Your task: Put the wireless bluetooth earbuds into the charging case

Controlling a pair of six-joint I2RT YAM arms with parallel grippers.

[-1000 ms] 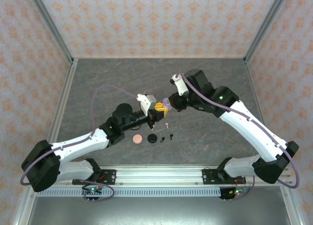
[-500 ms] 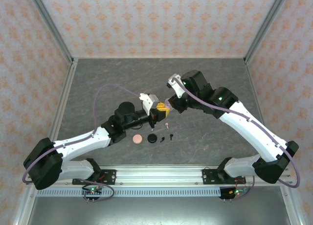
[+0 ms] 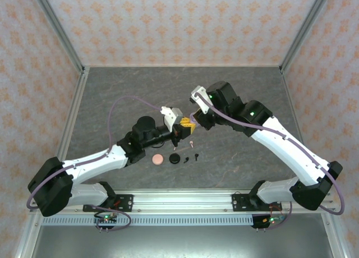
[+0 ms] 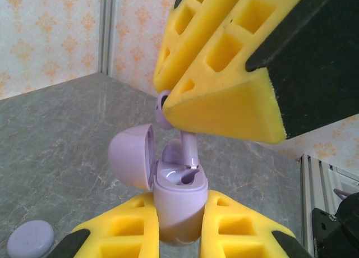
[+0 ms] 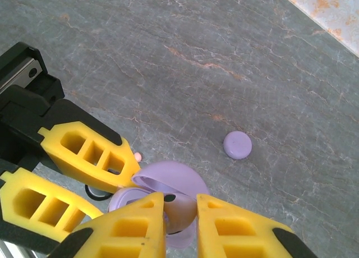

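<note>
My left gripper (image 4: 179, 231) is shut on the base of a lavender charging case (image 4: 178, 197), held upright with its lid (image 4: 132, 157) swung open to the left. My right gripper (image 5: 179, 220) is shut on a lavender earbud (image 5: 180, 212). From above, the earbud's stem (image 4: 188, 148) reaches down to the case's slot. In the top view the two grippers meet over the middle of the table, left (image 3: 183, 123) and right (image 3: 194, 117). A pink earbud (image 3: 192, 143) and a black earbud (image 3: 197, 156) lie on the table below them.
A pink disc case (image 3: 159, 159) and a black disc case (image 3: 175, 157) lie on the grey table near the front. A lavender disc (image 5: 238, 144) lies farther back. Patterned walls close in the table on three sides.
Both grippers stay shut and together. The right wrist has turned slightly in place over the case; the left arm has moved a little.
</note>
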